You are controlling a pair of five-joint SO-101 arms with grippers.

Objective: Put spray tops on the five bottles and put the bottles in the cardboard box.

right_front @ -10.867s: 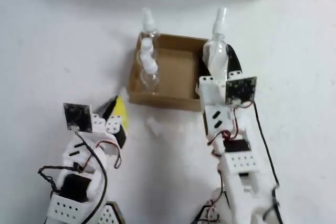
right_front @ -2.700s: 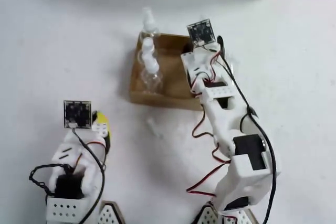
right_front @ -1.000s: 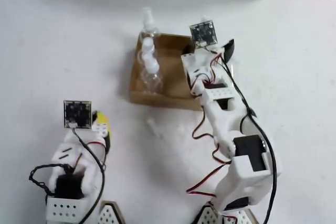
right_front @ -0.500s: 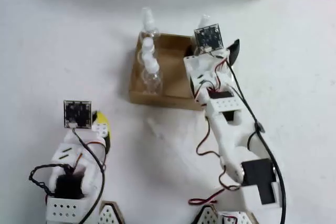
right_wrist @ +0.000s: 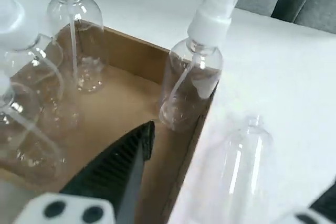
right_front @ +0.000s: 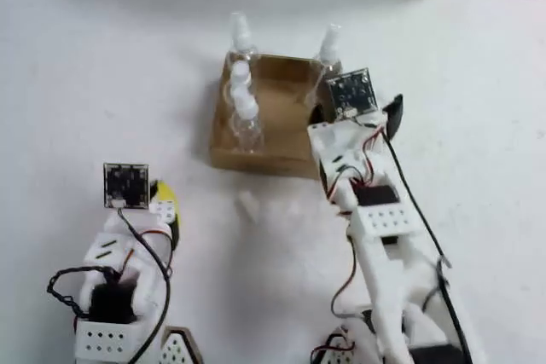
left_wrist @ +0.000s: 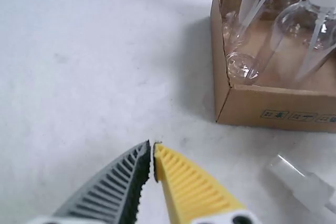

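Underneath, a matt white table, and on it an open box of brown corrugated card, square and shallow. Over its right wall, the right pincer, black ribbed plastic, spread wide and gripping nothing. Well short of the box, the left pincer, grey and yellow toothed jaws pressed together, empty. Inside the box, four upright bottles of clear rounded plastic, already fitted with white spray tops. Just outside the right wall, seemingly between the wide jaws, a fifth bottle, lying on its side on the table, neck bare. Nearer the left pincer, a loose top, small, translucent, cylindrical, lying on its side. Probably the last round of capping. Calls for closing gently on that slick, light bottle without rolling it, fetching the top with the left pincer, seating it in the neck, then lifting the bottle over the wall into the box.
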